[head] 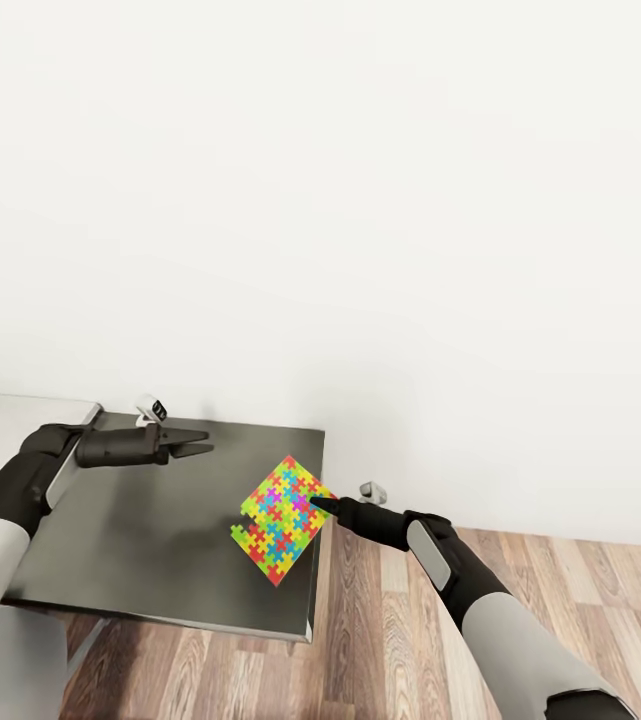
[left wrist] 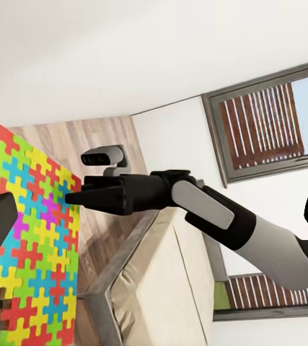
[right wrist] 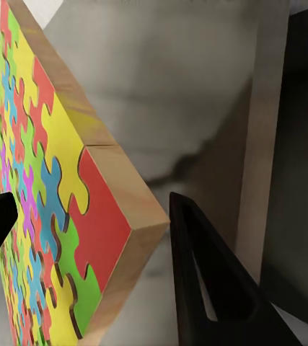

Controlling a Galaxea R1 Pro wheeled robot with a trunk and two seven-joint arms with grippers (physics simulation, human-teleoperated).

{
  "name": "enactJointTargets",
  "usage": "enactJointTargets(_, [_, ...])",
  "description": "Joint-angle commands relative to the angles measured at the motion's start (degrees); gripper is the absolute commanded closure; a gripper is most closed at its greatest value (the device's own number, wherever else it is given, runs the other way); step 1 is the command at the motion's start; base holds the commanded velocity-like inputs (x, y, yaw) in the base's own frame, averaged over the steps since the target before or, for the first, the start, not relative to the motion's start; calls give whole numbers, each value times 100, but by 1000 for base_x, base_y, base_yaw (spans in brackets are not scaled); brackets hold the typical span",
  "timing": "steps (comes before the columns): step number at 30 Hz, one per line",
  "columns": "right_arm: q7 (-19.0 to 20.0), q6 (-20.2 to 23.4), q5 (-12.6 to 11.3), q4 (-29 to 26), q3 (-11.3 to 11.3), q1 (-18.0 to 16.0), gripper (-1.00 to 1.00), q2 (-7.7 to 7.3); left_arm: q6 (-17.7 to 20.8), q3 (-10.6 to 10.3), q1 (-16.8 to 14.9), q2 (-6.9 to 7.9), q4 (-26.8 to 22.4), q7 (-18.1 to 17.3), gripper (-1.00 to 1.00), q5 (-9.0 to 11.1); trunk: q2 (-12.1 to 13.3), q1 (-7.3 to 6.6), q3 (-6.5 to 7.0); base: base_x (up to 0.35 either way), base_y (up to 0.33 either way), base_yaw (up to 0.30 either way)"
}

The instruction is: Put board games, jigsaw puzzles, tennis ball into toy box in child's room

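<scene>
One jigsaw puzzle [head: 280, 520], a thick sheet of yellow, red, green and blue pieces, sits tilted over the right end of the dark grey table [head: 160, 530]. My right gripper [head: 317, 499] is shut on its right corner. In the right wrist view the puzzle's wooden edge [right wrist: 103, 216] lies between the two black fingers. My left gripper [head: 198, 443] hovers open above the table's far left part, well clear of the puzzle. In the left wrist view it faces the puzzle's patterned face [left wrist: 31, 238] and the right gripper [left wrist: 71, 194].
A white wall runs just behind the table. Wood-plank floor [head: 410, 640] lies to the right and in front. A light grey surface [head: 10, 415] adjoins the table's left end, partly hidden by my left arm. In the left wrist view stand a beige bed [left wrist: 161, 288] and a grey-framed window [left wrist: 269, 122].
</scene>
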Motion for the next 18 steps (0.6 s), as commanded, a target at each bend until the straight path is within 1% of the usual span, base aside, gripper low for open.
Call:
enactJointTargets(1, [-34,48,-47,-12,5,-3,100,-3,62,-24,-6,3,1,-22,-100,12,-10,3,-4,0,0,0])
enactJointTargets(7, [-22,56,-49,-17,-31,-3,100,-6,54,-31,-6,-10,1,-22,-100,0,-10,3,34,0,0,0])
enactJointTargets(12, [-18,64,-48,-17,-159,-3,100,-6,48,-31,-6,-8,1,-22,-100,-7,-10,3,77,0,0,0])
enactJointTargets(18, [-19,65,-44,-15,-185,-3,100,-6,43,-32,-6,-12,1,-22,-100,-10,-10,3,132,0,0,0])
